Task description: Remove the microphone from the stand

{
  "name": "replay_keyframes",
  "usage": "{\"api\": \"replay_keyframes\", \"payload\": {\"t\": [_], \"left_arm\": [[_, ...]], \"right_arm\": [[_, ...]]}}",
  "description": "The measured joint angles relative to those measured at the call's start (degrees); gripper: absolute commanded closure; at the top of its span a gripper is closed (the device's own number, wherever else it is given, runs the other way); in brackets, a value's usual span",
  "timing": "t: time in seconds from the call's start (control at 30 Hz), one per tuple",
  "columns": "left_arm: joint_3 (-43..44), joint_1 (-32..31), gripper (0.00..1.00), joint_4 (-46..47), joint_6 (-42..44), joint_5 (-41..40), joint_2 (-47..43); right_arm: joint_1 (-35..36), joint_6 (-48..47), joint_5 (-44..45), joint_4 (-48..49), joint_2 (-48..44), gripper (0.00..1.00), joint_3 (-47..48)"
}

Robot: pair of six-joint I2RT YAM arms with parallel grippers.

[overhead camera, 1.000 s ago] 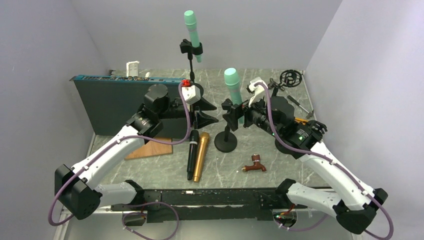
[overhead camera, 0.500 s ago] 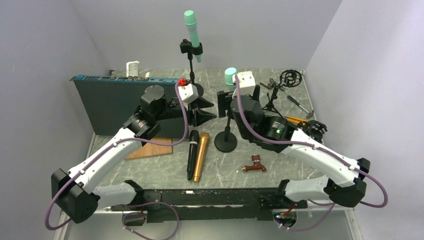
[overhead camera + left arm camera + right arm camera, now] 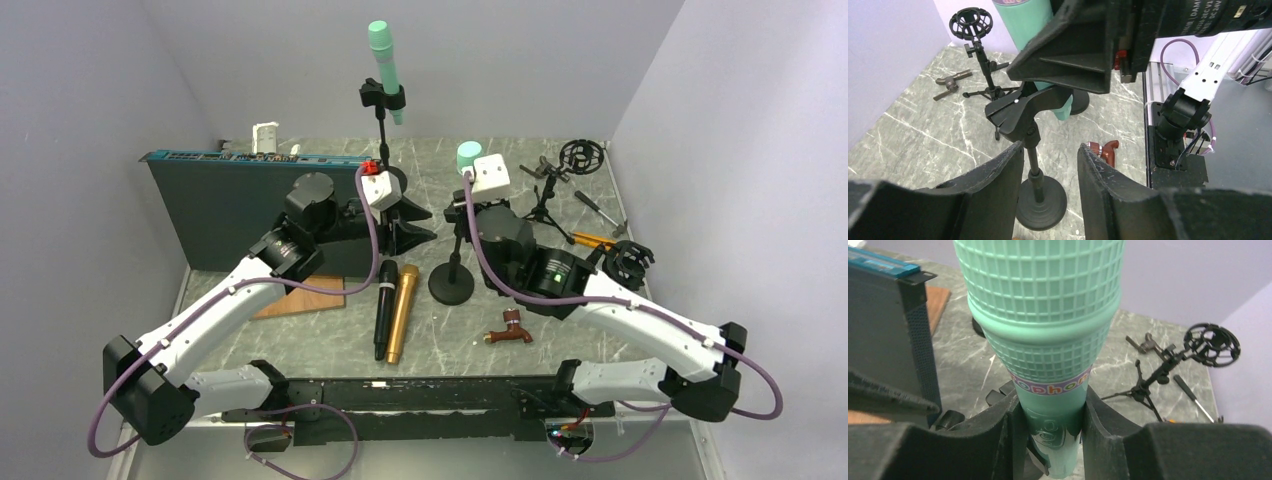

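A mint-green microphone [image 3: 1048,340] stands upright in the black clip of a short stand [image 3: 451,285] in the middle of the table. Its head [image 3: 468,155] shows beside the right wrist camera. My right gripper [image 3: 1050,410] is shut on the microphone's body just below the coloured band, with both pads pressed against it. My left gripper [image 3: 1050,150] is open just short of the stand's post [image 3: 1034,165], under the clip [image 3: 1018,112]. The post sits just beyond the fingertips, nearer the left one. From above, the left gripper [image 3: 415,228] is just left of the stand.
A second green microphone [image 3: 384,60] sits on a tall stand at the back. A black microphone [image 3: 384,310] and a gold one [image 3: 402,312] lie near the front, and a brown tap [image 3: 510,328] lies to their right. A black rack unit [image 3: 230,200] stands at left, and a shock-mount tripod [image 3: 578,155] at the back right.
My right arm swung in over the stand and its jaws closed on the microphone's body. My left gripper stayed by the post and its jaws narrowed a little.
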Motion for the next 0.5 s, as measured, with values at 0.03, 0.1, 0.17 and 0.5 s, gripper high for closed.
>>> {"api": "replay_keyframes", "payload": {"t": [0.03, 0.1, 0.17, 0.5], "left_arm": [[0.0, 0.0, 0.53, 0.0, 0.0, 0.0, 0.0], [0.0, 0.0, 0.53, 0.0, 0.0, 0.3, 0.0], [-0.1, 0.0, 0.52, 0.4, 0.0, 0.8, 0.0], [-3.1, -0.2, 0.43, 2.3, 0.0, 2.8, -1.3]], "right_arm": [[0.0, -1.4, -1.6, 1.5, -1.2, 1.0, -1.4], [-0.5, -4.0, -5.7, 3.8, -3.1, 1.0, -3.4], [-1.7, -6.1, -11.3, 5.4, -4.9, 1.0, -5.0], [-9.9, -8.5, -40.0, 8.5, -11.1, 1.0, -9.5]]}}
